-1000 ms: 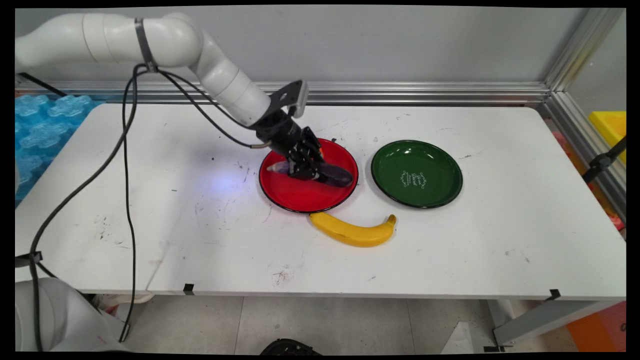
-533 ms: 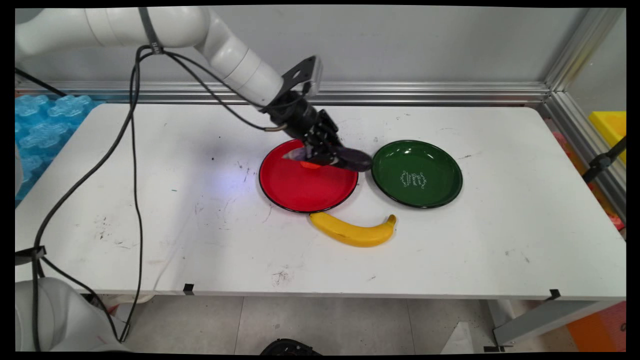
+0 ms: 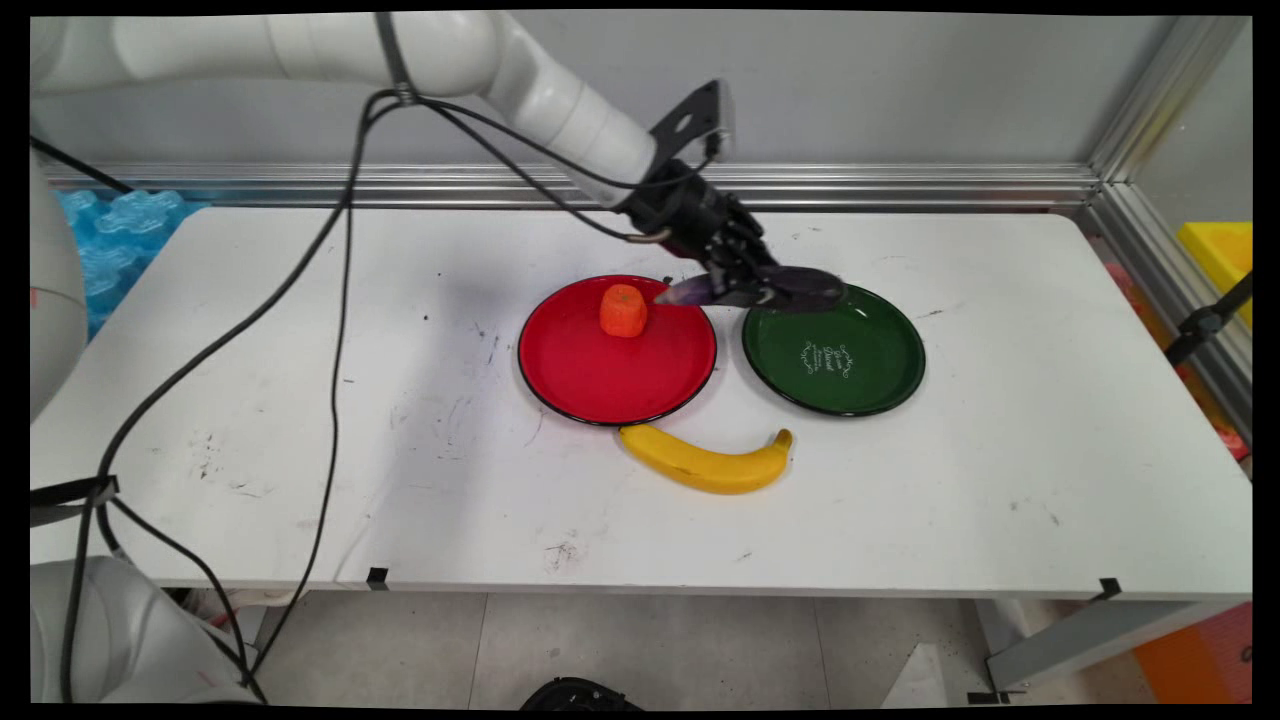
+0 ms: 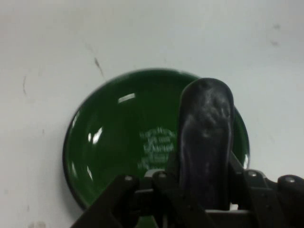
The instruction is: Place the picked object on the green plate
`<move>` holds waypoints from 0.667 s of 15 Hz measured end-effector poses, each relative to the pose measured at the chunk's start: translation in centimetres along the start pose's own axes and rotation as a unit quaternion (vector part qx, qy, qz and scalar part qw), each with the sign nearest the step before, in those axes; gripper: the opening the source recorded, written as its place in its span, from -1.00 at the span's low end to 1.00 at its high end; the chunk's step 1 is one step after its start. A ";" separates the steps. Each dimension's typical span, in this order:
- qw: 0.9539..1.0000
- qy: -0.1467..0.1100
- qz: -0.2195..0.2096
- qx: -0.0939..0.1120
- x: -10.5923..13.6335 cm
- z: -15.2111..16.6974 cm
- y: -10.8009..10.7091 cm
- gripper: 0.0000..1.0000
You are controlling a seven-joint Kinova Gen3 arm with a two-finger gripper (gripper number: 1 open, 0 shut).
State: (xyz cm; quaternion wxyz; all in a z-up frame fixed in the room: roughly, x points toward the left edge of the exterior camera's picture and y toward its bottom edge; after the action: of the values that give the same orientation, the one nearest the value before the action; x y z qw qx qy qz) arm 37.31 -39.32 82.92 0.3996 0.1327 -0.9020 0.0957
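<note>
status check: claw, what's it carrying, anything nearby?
Claw shut on eggplant, held above the green plate's far-left rim. Carrot piece on red plate. Banana on table, near side of both plates.

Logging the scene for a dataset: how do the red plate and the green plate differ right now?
The red plate carries an orange carrot piece; the green plate has nothing resting on it. The green plate bears white lettering at its centre; the red plate looks plain. The gripper, holding a purple eggplant, hangs over the green plate's rim, not the red plate. Both are round, glossy and dark-rimmed.
</note>
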 end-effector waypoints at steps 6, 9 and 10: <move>1.000 0.018 -0.002 0.015 1.5 4.9 -1.3 -1.00; 1.000 0.020 0.001 0.019 1.7 7.7 -2.0 -1.00; 1.000 0.020 0.002 0.021 1.6 8.7 -2.3 -1.00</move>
State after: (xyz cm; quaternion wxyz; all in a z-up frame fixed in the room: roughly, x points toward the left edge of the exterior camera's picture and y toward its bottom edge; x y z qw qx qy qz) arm 30.92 -44.18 78.52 0.4140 0.1374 -0.8920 0.1185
